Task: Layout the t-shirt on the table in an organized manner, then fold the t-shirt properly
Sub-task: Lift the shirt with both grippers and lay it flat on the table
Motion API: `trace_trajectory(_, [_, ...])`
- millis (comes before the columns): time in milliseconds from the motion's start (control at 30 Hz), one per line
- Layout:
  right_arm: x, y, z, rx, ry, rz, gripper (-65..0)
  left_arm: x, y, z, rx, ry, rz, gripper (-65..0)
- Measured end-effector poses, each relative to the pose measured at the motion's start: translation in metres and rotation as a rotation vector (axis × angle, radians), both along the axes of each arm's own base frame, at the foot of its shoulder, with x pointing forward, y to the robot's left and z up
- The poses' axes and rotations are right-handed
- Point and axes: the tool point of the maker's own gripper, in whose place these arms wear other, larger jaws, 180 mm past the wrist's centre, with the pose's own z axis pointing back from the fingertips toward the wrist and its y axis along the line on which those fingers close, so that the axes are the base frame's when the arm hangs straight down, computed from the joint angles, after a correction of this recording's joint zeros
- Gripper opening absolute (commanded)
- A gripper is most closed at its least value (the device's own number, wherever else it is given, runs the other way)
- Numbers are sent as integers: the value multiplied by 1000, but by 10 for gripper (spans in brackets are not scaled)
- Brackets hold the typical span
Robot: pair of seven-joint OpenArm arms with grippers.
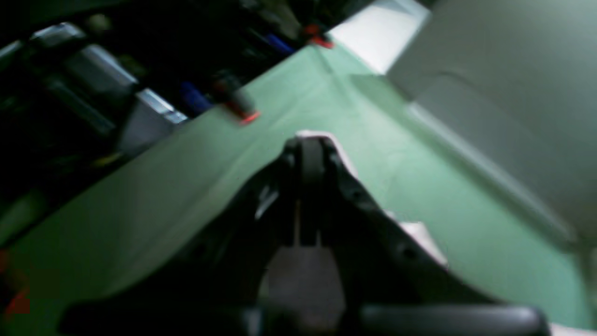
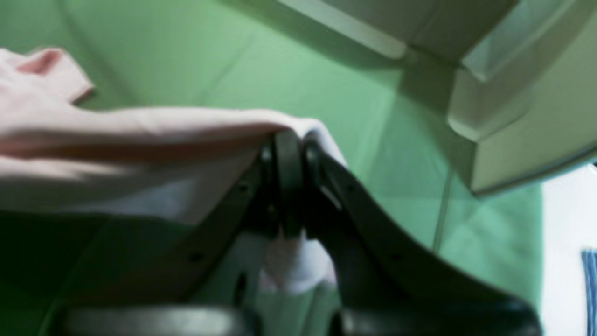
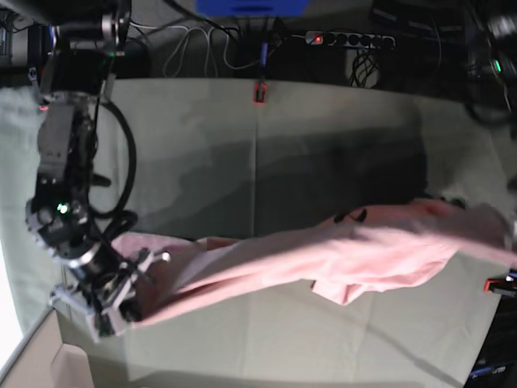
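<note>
The light pink t-shirt (image 3: 347,259) hangs stretched in a long band across the table (image 3: 323,137), sagging at the middle, with black lettering showing near its top edge. My right gripper (image 3: 136,311) is at the lower left of the base view, shut on one end of the t-shirt (image 2: 140,140). In the right wrist view the cloth bunches between the right gripper's (image 2: 291,140) closed jaws. My left gripper (image 1: 311,144) is shut on the other end, and pink t-shirt cloth (image 1: 422,235) peeks past its fingers. That end runs off the base view's right edge.
Red clamps (image 3: 259,91) (image 3: 494,284) sit on the table's far and right edges, and two more (image 1: 249,116) (image 1: 322,41) show in the left wrist view. A power strip (image 3: 347,38) and cables lie behind the table. A pale box (image 2: 513,93) stands by the right arm.
</note>
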Motion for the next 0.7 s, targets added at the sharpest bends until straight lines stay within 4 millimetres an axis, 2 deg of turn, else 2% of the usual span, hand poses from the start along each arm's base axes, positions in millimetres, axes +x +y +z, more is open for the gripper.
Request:
trace_trajectory(100, [15, -7, 25, -10, -64, 2, -650, 35, -9, 51, -3, -97, -59, -648])
trace_trajectory(167, [27, -15, 29, -14, -67, -14, -650, 53, -11, 77, -10, -144, -72, -648])
trace_trajectory(233, [40, -19, 28, -16, -46, -19, -650, 77, -11, 90, -14, -150, -76, -648])
trace_trajectory(300, [52, -23, 33, -18, -44, -23, -650, 101, -20, 101, -7, -149, -96, -648])
trace_trajectory(367, [61, -25, 46, -17, -65, -28, -650, 120, -34, 111, 7, -155, -143, -648])
trace_trajectory(467, [79, -29, 77, -12, -126, -21, -650, 147, -39, 124, -3, -156, -154, -648])
trace_trajectory(533, [96, -39, 93, -26, -132, -45, -650, 169, -45, 137, -9, -152, -167, -648])
trace_trajectory(633, [115, -43, 129, -10, -182, -53, -650, 191, -66, 170, 6, -196, -225, -648])
trace_trajectory(700, [126, -47, 157, -2, -227, -52, -650, 200, -71, 198, 17, -249, -232, -648])
